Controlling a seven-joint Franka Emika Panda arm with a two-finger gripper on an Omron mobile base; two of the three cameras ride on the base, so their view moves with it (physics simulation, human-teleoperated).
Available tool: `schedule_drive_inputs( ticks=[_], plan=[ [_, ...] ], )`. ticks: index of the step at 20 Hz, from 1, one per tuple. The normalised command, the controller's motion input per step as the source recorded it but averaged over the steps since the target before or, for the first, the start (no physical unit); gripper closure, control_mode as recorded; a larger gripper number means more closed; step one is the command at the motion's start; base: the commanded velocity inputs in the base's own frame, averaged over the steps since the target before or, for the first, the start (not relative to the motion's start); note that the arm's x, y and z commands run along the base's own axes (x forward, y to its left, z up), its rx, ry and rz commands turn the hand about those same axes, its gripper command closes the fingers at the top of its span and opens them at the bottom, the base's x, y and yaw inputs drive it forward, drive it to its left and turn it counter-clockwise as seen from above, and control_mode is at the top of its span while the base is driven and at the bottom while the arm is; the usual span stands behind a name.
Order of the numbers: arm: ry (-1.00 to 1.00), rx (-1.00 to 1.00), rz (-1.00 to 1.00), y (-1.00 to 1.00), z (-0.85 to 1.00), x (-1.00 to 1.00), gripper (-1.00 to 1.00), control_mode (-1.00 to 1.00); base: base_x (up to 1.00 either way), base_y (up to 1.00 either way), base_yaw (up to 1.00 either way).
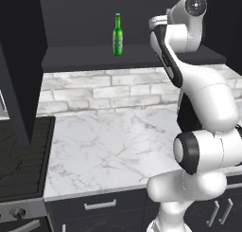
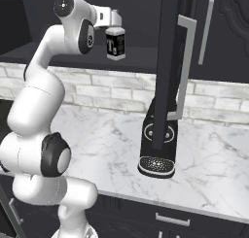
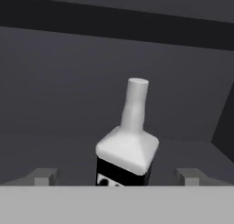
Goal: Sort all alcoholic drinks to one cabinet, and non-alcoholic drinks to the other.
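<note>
In the hand view my gripper (image 3: 119, 175) stands released: the two finger tips rise at lower left and lower right of the frame, wide apart, with the squat pale bottle (image 3: 125, 145) between them and touching neither. The bottle stands upright on the cabinet shelf (image 3: 59, 147) by its own weight, black label toward me, so I judge it set down, not held.

In the right base view the same bottle (image 2: 115, 42) sits at upper centre, just beyond my hand, on the dark shelf's front part. Right of centre, an open cabinet door (image 2: 168, 62) with its long silver handle (image 2: 184, 67) crosses in front of the black-and-silver coffee machine (image 2: 158, 149) on the marble counter (image 2: 97, 140).

Farthest, in the left base view, the green beer bottle (image 1: 117, 35) stands upright at upper centre on the shelf. Both alcoholic drinks appear to share this cabinet, as the sorting requires.
</note>
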Motion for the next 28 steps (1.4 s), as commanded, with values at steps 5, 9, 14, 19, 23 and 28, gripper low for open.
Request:
schedule_drive_inputs(
  ticks=[5,9,14,19,23,28],
  plan=[
    [0.0,0.0,0.0,0.0,0.0,-0.51,-1.0,-1.0,0.0,0.0,0.0],
    [0.0,0.0,0.0,0.01,0.0,-0.54,-1.0,-1.0,0.0,0.0,0.0],
    [0.0,0.0,0.0,0.01,0.0,-0.54,-1.0,-1.0,0.0,0.0,0.0],
    [0.0,0.0,0.0,0.02,0.0,-0.55,-1.0,-1.0,0.0,0.0,0.0],
    [0.0,0.0,0.0,0.03,0.0,-0.57,-1.0,-1.0,0.0,0.0,0.0],
    [0.0,0.0,0.0,0.01,0.0,-0.65,-1.0,-1.0,0.0,0.0,0.0]
  ],
)
